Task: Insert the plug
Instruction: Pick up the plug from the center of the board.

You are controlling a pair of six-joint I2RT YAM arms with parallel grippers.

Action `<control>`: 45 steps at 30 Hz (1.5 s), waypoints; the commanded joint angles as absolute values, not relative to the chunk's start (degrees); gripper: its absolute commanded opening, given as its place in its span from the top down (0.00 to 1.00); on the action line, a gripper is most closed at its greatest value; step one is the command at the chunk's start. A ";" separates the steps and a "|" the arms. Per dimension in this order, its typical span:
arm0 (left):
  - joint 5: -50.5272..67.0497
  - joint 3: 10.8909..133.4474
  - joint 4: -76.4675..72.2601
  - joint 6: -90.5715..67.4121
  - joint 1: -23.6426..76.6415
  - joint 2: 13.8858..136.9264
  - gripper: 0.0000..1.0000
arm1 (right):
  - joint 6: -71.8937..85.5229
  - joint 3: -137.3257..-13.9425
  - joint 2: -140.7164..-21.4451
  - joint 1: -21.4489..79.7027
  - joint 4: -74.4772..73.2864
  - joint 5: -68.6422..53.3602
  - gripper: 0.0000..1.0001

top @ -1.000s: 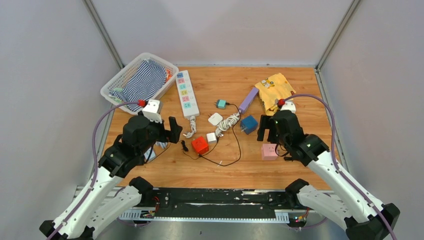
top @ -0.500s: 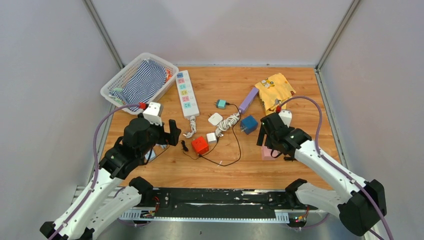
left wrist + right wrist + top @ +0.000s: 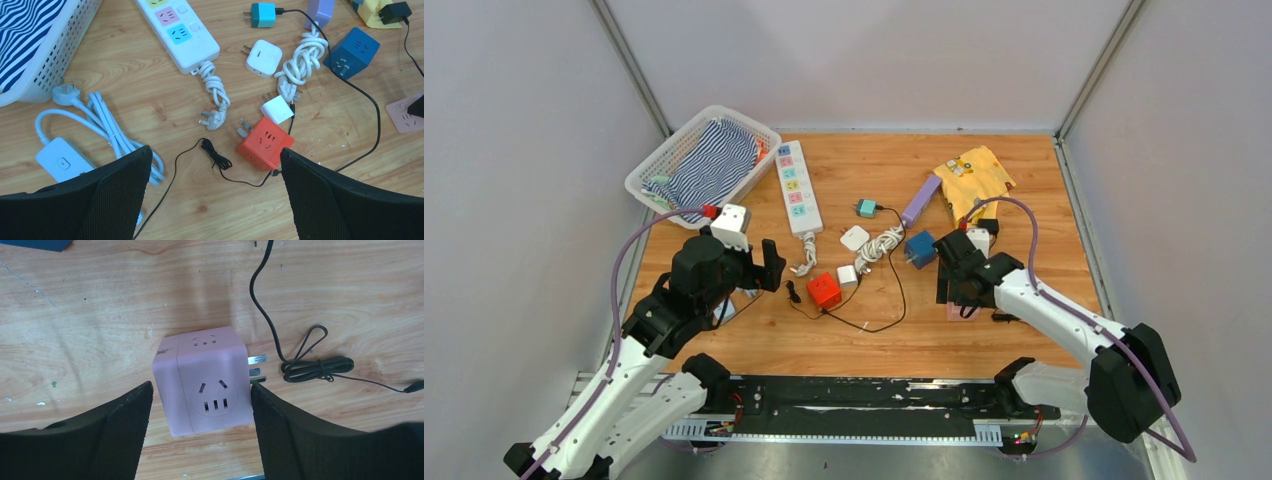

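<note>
Barely begun: right pincer (image 3: 201, 389) straddles the pink socket cube (image 3: 207, 405), jaws apart, not clamped; left pincer (image 3: 216, 156) hangs wide apart; nothing plugged yet.

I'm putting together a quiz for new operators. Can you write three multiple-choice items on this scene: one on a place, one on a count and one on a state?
1. Where is the pink cube socket?
A. in the white basket
B. between the right gripper's jaws
C. on the yellow cloth

2. How many cube sockets lie on the table?
A. one
B. two
C. three

3. How do the left gripper's jaws stand?
A. wide apart, gripping nothing
B. shut on a cord
C. shut on a white adapter

Answers:
1 B: the right wrist view shows a jaw on either side of the cube.
2 C: there is the pink one, a red cube socket and a blue cube socket.
3 A: the left wrist view shows the jaws spread above the table, clamping nothing.
</note>
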State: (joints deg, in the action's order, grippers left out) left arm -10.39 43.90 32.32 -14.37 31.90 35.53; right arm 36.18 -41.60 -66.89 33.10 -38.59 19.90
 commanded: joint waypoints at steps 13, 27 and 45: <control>-10.28 43.24 32.55 -13.37 31.44 36.13 0.00 | 29.01 -42.05 -70.09 32.87 -37.60 17.12 0.37; 5.76 39.88 24.08 -14.06 31.46 32.30 0.00 | 22.17 -49.22 -60.79 33.22 -36.91 2.70 0.57; 28.83 29.39 -2.94 2.83 31.46 21.48 0.00 | 38.84 -49.45 -49.44 33.22 -12.72 -31.54 0.59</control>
State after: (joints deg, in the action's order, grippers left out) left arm 21.74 26.98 2.48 -4.99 31.88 20.38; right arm 31.40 -49.45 -51.88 33.10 -23.53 -21.65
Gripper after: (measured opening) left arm 0.997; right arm 0.629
